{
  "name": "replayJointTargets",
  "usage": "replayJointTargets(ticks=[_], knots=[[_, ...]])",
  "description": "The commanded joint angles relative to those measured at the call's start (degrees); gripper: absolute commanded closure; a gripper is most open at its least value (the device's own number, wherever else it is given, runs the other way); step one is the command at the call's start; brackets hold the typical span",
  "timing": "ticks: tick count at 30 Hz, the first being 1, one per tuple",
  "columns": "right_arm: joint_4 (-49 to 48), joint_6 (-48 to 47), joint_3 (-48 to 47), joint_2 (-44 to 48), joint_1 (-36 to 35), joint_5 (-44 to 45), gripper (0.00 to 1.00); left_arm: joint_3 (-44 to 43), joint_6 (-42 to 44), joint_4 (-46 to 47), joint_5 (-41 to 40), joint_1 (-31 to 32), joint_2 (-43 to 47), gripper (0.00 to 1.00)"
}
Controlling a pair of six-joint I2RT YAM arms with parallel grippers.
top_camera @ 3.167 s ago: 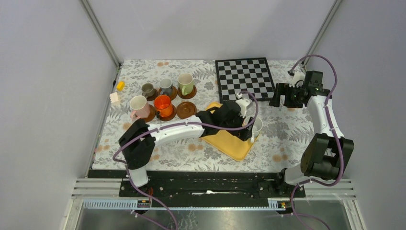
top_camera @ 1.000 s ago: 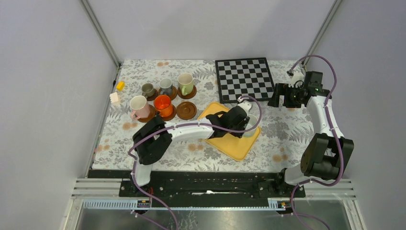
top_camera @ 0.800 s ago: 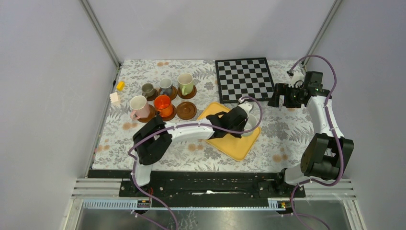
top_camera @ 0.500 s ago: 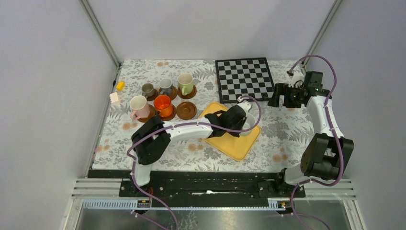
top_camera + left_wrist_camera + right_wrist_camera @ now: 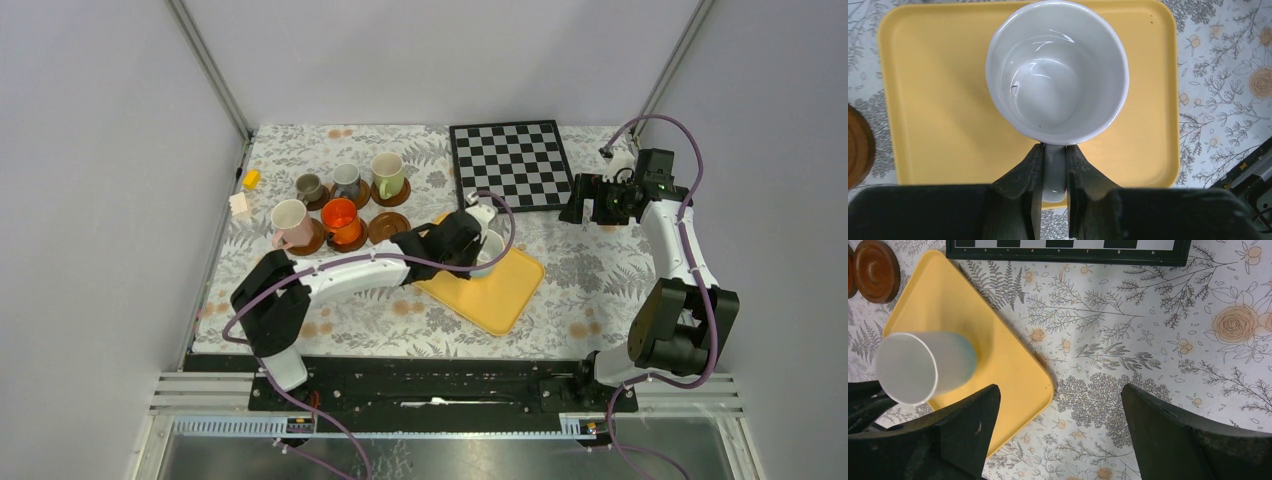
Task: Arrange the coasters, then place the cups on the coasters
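- My left pincer is clamped on the handle of the white cup, over the yellow tray; so thin a hold could let it swing.
- The empty coaster, left of the tray, crowds the orange cup: collision risk.
- My right pincer gapes, right of the tray.

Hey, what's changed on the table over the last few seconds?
The left gripper closed on the handle of the white cup and carried it leftward over the tray, toward the empty coaster. The right gripper, the other cups and the tray stayed put.
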State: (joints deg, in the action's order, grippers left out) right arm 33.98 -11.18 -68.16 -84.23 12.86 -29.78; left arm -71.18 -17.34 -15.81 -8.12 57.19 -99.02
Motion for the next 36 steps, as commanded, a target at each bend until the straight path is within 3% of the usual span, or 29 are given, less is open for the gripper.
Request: replayJointTargets(ticks=[1, 13, 21, 36], knots=[[-0.05, -0.11, -0.22, 1.26, 0.06, -1.95, 0.02, 0.28, 0.59, 5.16, -0.35, -2.98, 6.44, 1.0], [1.08, -0.78, -1.06, 0.51, 0.05, -1.49, 0.02, 8.16, -2.24, 5.26, 1.88, -12.72, 14.69, 1.0], [0.74, -0.33, -0.52, -0.02, 0.06, -2.65, 0.02, 12.49, 0.76, 5.57, -0.44, -17.55, 20.74, 1.0], [1.09, -0.41, -0.82, -0.19, 0.06, -3.34, 0.02, 15.39, 2.93, 11.18, -1.54, -26.64, 21.77, 1.0]])
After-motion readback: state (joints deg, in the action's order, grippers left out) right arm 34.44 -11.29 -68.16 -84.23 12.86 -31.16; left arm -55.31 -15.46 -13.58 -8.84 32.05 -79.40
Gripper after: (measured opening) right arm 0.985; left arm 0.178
